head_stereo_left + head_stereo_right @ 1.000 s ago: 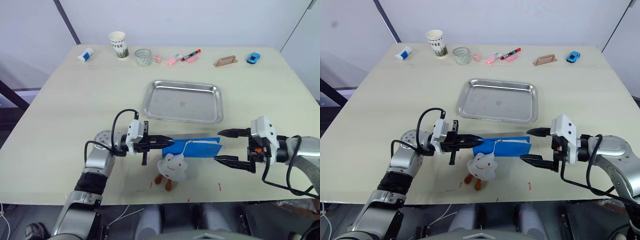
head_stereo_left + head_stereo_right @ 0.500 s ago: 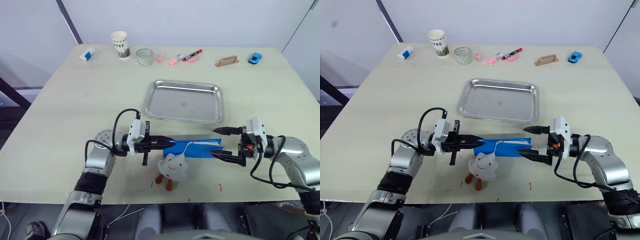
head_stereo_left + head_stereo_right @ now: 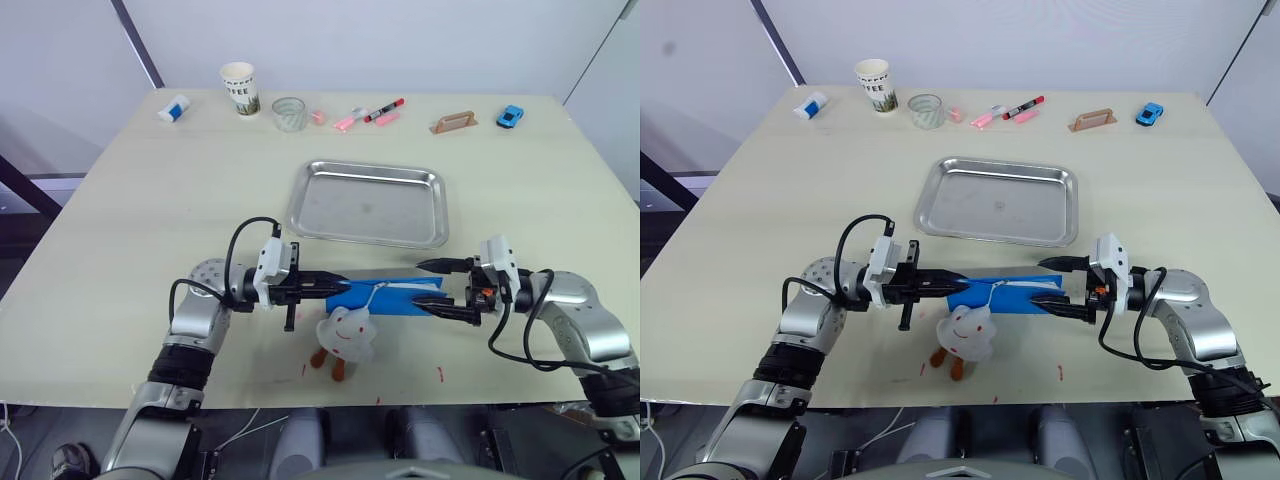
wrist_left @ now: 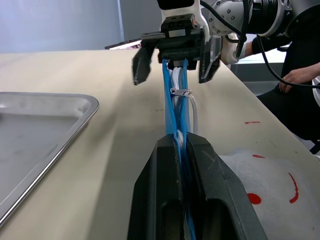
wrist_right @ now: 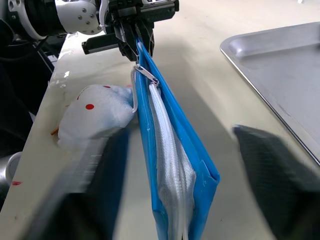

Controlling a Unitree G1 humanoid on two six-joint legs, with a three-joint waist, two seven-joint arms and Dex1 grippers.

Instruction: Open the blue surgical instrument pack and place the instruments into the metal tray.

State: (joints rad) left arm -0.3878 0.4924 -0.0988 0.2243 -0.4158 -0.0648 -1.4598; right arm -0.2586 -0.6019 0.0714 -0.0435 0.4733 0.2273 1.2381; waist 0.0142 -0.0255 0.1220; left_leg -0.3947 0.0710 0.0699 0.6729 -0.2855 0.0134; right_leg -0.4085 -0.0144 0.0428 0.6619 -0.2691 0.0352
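Early stage | left gripper clamped on blue surgical instrument pack | right gripper spread around far end | zipper partly open | metal tray empty, instruments unseen

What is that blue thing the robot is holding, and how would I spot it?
Look at the near edge of the table, just in front of the metal tray. The blue surgical instrument pack stands on edge there, beside a white plush toy; unlike the small blue toy car, it is flat fabric.
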